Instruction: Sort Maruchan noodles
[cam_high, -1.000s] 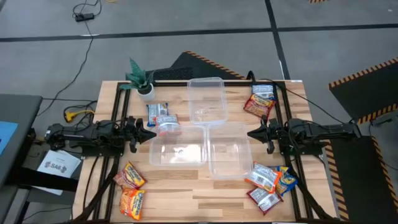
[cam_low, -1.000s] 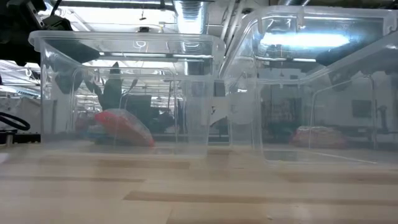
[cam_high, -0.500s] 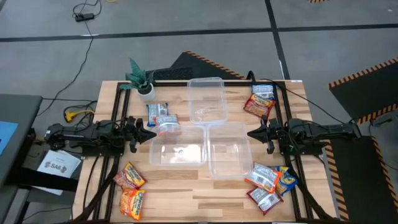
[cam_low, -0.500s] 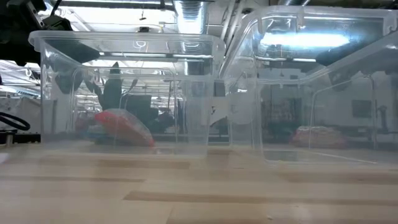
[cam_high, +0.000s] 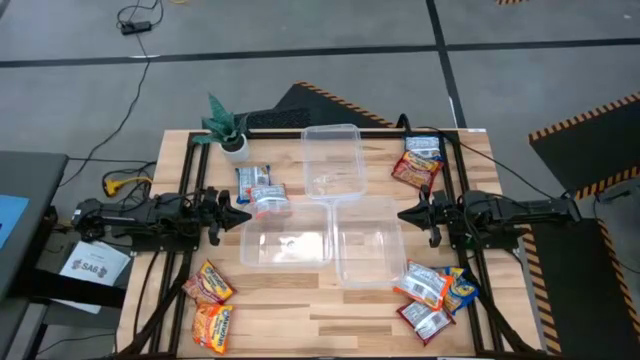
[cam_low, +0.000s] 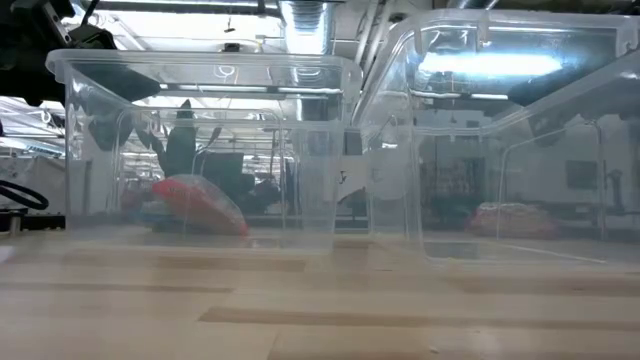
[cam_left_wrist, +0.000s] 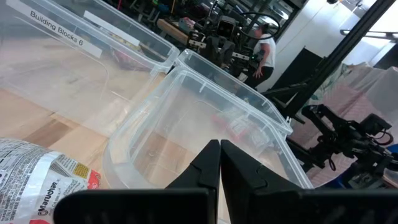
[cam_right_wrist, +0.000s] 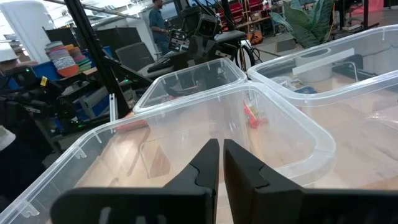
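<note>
Maruchan noodle packets lie flat in several groups on the table: two blue-white ones (cam_high: 261, 188) at the left, far side, two orange ones (cam_high: 209, 303) at the near left corner, a red one and a blue-white one at the far right, several (cam_high: 433, 296) at the near right. My left gripper (cam_high: 246, 214) hovers shut at the table's left, beside the near-left bin (cam_high: 287, 237). My right gripper (cam_high: 402, 213) hovers slightly open at the table's right, beside the near-right bin (cam_high: 370, 243). Neither holds anything.
Three clear plastic bins stand mid-table; the third (cam_high: 332, 162) is at the far side. A small potted plant (cam_high: 228, 128) stands at the far left corner. Bare wood shows along the near edge between the packet groups. People stand in the room behind.
</note>
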